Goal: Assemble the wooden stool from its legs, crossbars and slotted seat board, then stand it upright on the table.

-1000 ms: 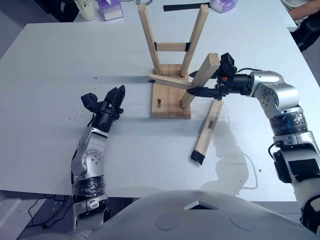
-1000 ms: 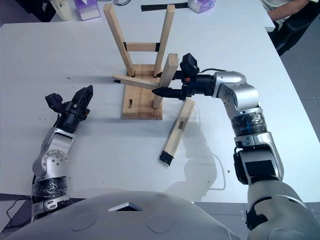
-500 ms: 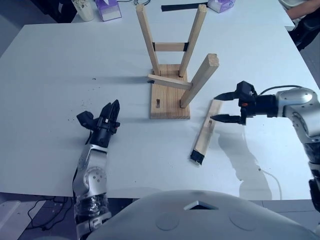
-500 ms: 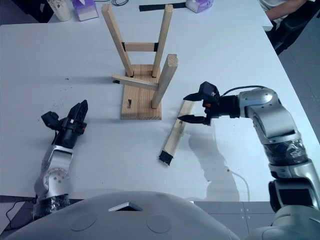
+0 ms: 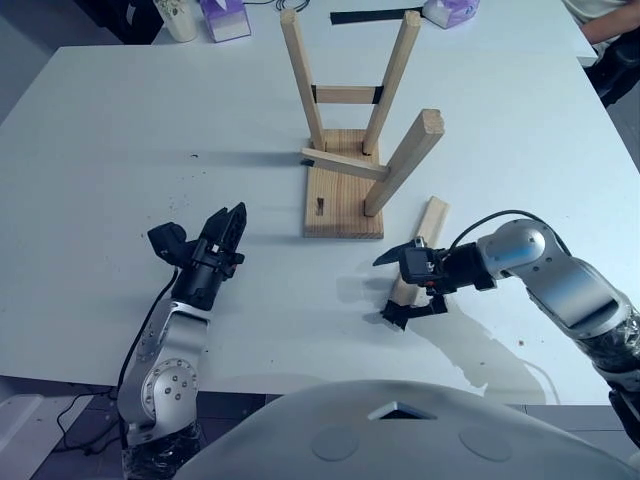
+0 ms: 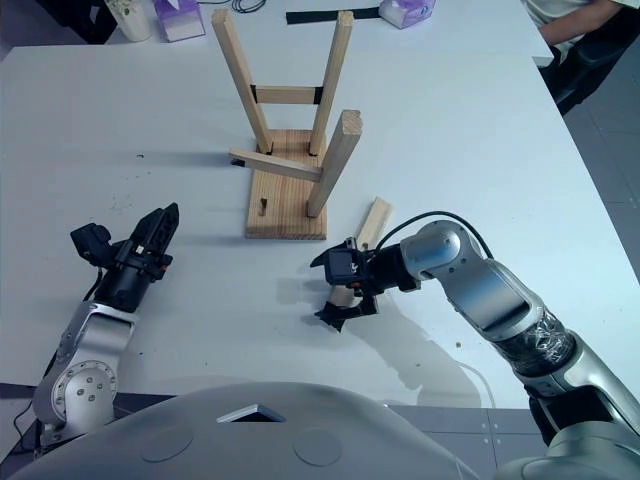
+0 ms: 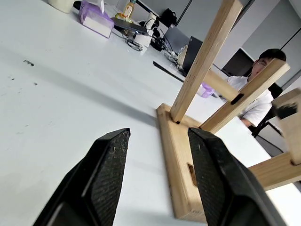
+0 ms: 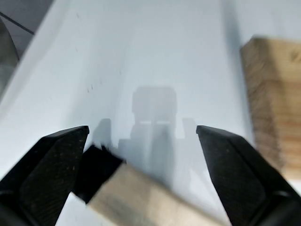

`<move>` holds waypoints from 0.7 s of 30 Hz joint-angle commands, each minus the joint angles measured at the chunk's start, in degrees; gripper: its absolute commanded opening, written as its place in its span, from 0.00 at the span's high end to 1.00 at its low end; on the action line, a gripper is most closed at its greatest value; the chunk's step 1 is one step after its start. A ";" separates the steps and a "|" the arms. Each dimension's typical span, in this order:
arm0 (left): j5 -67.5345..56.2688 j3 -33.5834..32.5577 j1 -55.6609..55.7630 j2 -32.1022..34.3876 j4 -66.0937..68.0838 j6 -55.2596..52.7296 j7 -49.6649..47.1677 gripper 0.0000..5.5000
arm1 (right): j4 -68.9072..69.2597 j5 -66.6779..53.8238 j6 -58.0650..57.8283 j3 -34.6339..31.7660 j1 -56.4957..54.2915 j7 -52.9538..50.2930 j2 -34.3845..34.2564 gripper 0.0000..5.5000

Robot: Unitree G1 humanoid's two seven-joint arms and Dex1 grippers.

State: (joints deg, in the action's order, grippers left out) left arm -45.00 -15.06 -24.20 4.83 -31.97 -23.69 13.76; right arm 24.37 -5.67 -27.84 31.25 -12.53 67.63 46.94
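Note:
The slotted seat board [image 5: 343, 187] lies flat mid-table. Two legs [image 5: 300, 75] [image 5: 392, 70] stand in its far end, joined by a crossbar [image 5: 343, 95]. A third leg [image 5: 405, 160] leans in a nearer slot, and a crossbar [image 5: 345, 163] is fitted into it, its other end free in the air. The fourth leg [image 5: 422, 250] lies on the table to the right, its black-tipped end [image 8: 99, 172] nearest me. My right gripper [image 5: 383, 290] is open and straddles that near end without closing on it. My left gripper [image 5: 230, 215] is open above the table, left of the board [image 7: 176, 179], holding nothing.
Two tissue boxes [image 5: 222, 18] [image 5: 450, 12], a white bottle [image 5: 180, 18] and a black strip [image 5: 365, 17] sit along the far edge. A cable [image 5: 500, 215] loops over my right forearm. The table's left half has bare white surface.
My right gripper left the leaning leg and moved toward me along the loose leg to its black-tipped end. My left arm drew back toward me.

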 commanded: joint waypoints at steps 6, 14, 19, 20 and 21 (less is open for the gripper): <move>3.21 2.99 -3.74 -7.24 0.51 7.10 -2.20 0.58 | -6.85 7.43 11.03 4.08 -6.13 8.19 3.24 0.24; 5.53 5.86 -5.34 -11.34 1.16 12.33 -2.77 0.58 | -15.13 7.49 19.69 -1.74 -8.18 12.30 8.77 0.24; 6.44 7.11 -4.88 -12.73 3.64 15.40 -2.29 0.58 | -25.30 7.31 30.26 -6.00 -11.63 13.21 8.95 0.24; 6.45 7.27 -4.42 -12.74 4.05 15.81 -2.32 0.58 | -26.40 6.61 30.55 -7.04 -12.15 13.48 8.91 0.24; 6.31 7.27 -3.81 -12.57 4.54 16.07 -2.30 0.58 | -26.67 5.30 29.92 -8.66 -12.30 13.51 8.99 0.24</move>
State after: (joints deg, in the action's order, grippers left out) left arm -39.36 -8.52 -29.44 -6.87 -28.59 -8.50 11.38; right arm -0.92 1.16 1.79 25.80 -23.45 80.85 55.46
